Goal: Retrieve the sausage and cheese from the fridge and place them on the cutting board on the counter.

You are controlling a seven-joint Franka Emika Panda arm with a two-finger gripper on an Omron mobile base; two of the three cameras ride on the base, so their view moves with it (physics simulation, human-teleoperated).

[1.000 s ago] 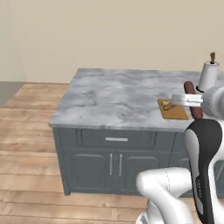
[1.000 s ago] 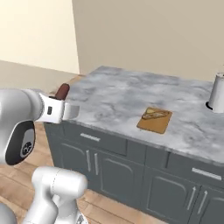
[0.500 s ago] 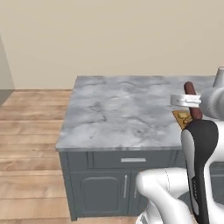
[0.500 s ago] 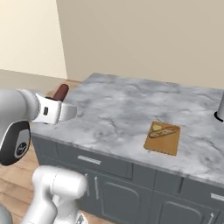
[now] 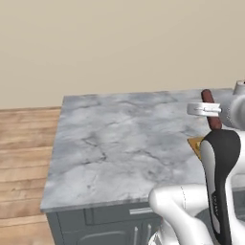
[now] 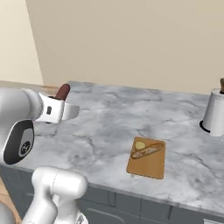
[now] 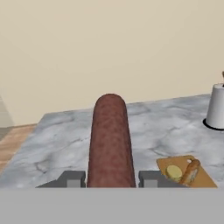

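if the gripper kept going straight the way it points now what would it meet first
Probably nothing on the marble counter: the gripper, shut on the reddish-brown sausage, points above it toward the beige wall; depth unclear.

Marble counter [image 6: 105,127] carries cutting board [image 6: 153,164], white cylinder [image 6: 216,113]

One sausage [image 7: 110,144], one cutting board [image 6: 147,159], one counter [image 6: 131,113].

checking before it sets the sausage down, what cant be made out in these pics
- Cutting board: left base view, mostly hidden behind the arm.
- Fingertips clamped on the sausage: hand view, cut off by the bottom edge.
- Long tan item on the board beside the cheese: right base view, too small to identify.
- White cylinder: right edge cuts it.
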